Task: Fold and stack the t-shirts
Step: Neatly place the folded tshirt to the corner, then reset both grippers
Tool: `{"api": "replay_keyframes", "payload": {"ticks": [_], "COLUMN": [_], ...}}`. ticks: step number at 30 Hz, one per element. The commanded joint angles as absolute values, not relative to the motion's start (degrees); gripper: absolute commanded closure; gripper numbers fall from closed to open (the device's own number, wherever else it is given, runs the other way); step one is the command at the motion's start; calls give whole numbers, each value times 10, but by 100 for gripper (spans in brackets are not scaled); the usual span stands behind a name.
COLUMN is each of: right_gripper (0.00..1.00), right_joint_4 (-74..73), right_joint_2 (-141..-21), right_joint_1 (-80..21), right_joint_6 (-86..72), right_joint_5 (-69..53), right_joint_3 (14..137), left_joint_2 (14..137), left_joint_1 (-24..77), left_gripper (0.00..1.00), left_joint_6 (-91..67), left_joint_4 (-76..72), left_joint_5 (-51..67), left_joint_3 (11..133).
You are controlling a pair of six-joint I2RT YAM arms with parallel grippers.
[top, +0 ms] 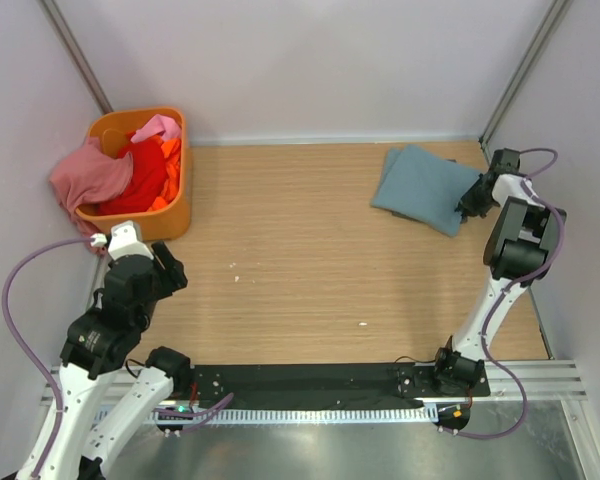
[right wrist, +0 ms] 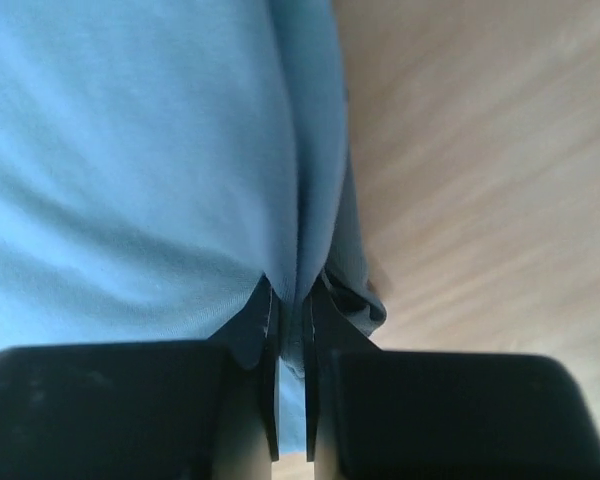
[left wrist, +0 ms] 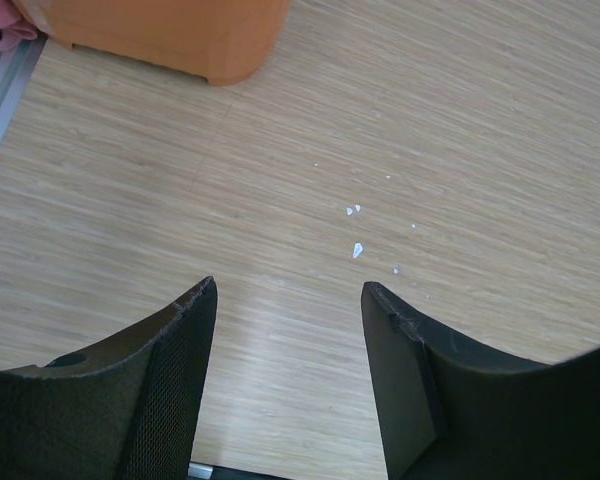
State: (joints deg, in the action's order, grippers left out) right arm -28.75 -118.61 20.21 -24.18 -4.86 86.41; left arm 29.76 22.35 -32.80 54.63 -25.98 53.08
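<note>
Left arm's fingers (left wrist: pixel 170 380) stand apart; right arm's fingers (right wrist: pixel 248 335) are pinched together.

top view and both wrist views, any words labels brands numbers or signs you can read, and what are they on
No readable text in any view.
blue t-shirt: plain cloth, no print or tag showing.
shirts in the basket: no print showing.
orange basket: no label showing.
black base plate: nothing legible; any marks are too small to read.
</note>
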Motion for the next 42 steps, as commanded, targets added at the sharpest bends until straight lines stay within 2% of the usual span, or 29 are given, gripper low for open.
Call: {"api": "replay_keyframes", "payload": {"ticks": [1,6,11,17,20,23,24,26,28,31,34,39,41,42], "right_gripper": [97,98,98,98,85,52,36,24,19,16,16,15,14,14], "right_joint_4": [-273,-340,-394,-380,-371,-345,-337,-336,-329,-327,-329,-302,-264,-245], "right_joint_2": [-1243,-1328,-1424,-1460,-1469,-1468,-1469,-1463,-1434,-1385,-1288,-1066,-986,-904], "right_joint_1": [215,227,236,243,249,256,258,263,265,265,263,238,194,172], "right_joint_6": [-246,-228,-213,-193,-184,-180,-181,-185,-186,-190,-207,-241,-257,-259], "right_joint_5": [-25,39,47,49,49,59,66,88,107,131,137,99,82,73], "right_joint_3": [945,1130,1291,1341,1370,1387,1403,1424,1438,1420,1353,1145,1015,970], "left_joint_2": [304,316,321,326,331,335,334,334,331,324,317,311,322,331], "left_joint_1": [220,220,220,219,219,219,219,219,219,219,219,218,218,218], "left_gripper": [39,39,39,39,39,40,40,40,40,40,40,39,38,38], "left_joint_6": [-336,-337,-338,-339,-339,-339,-338,-338,-338,-338,-338,-330,-319,-316], "left_joint_4": [531,533,534,535,535,536,536,536,534,534,532,526,516,512], "left_joint_5": [-280,-283,-287,-289,-289,-288,-287,-287,-286,-286,-285,-273,-258,-249], "left_joint_3": [532,534,534,535,536,535,536,536,535,535,533,533,537,542]}}
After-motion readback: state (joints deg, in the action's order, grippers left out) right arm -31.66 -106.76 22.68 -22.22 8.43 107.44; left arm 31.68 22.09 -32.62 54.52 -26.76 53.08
